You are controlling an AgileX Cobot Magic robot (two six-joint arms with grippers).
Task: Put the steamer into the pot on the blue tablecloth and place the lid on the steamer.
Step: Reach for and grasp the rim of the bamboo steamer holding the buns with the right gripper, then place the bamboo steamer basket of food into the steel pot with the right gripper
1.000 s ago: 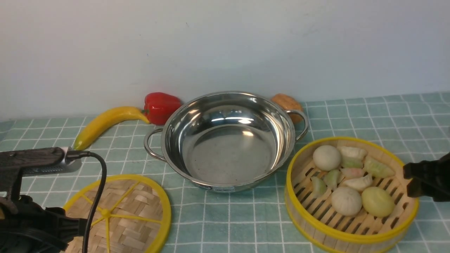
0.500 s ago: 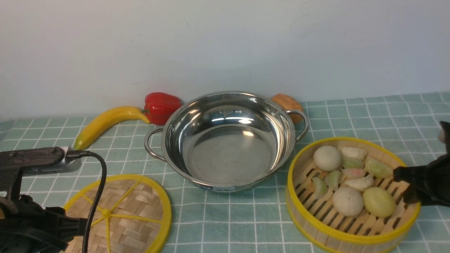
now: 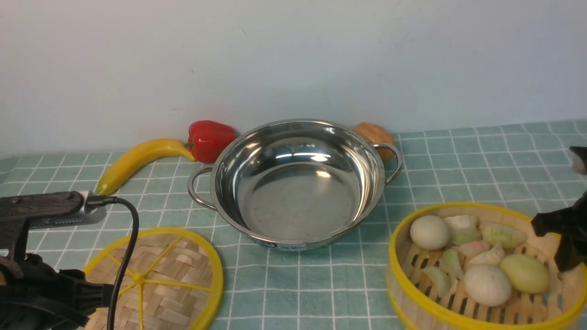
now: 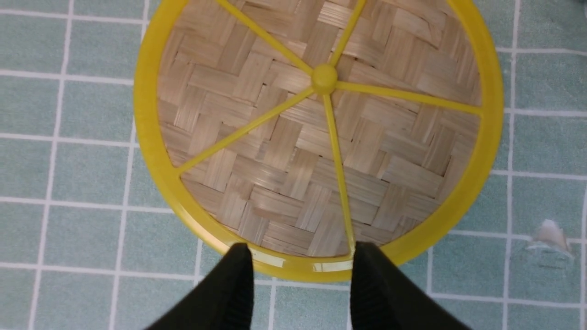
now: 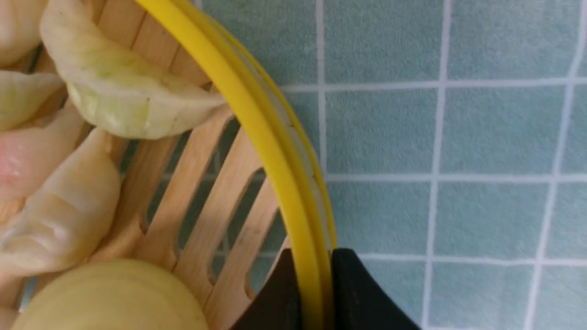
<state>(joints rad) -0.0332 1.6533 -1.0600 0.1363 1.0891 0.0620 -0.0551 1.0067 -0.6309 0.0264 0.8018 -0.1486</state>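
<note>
The steamer (image 3: pixel 518 311) holds buns and dumplings at the front right and looks raised a little off the blue tablecloth (image 3: pixel 481 156). My right gripper (image 3: pixel 567 266) is shut on the steamer's right rim. In the right wrist view its fingers (image 5: pixel 362 293) pinch the yellow rim (image 5: pixel 257 123), with my right gripper (image 5: pixel 316 259) closed on it. The pot (image 3: pixel 293 197) stands empty in the middle. The lid (image 3: pixel 174 270) lies on the cloth at the front left. My left gripper (image 4: pixel 302 250) is open, its fingertips spread over the edge of the lid (image 4: pixel 284 151).
A banana (image 3: pixel 133 160) and a red pepper (image 3: pixel 208 137) lie behind the pot on the left. A brown round item (image 3: pixel 373 133) lies behind it on the right, by the wall. My left arm (image 3: pixel 41 293) and its cable cover part of the lid.
My right gripper closed on the steamer's right rim. The steamer then shifted right and nearer the camera, away from the pot. The left arm and lid have not moved.
</note>
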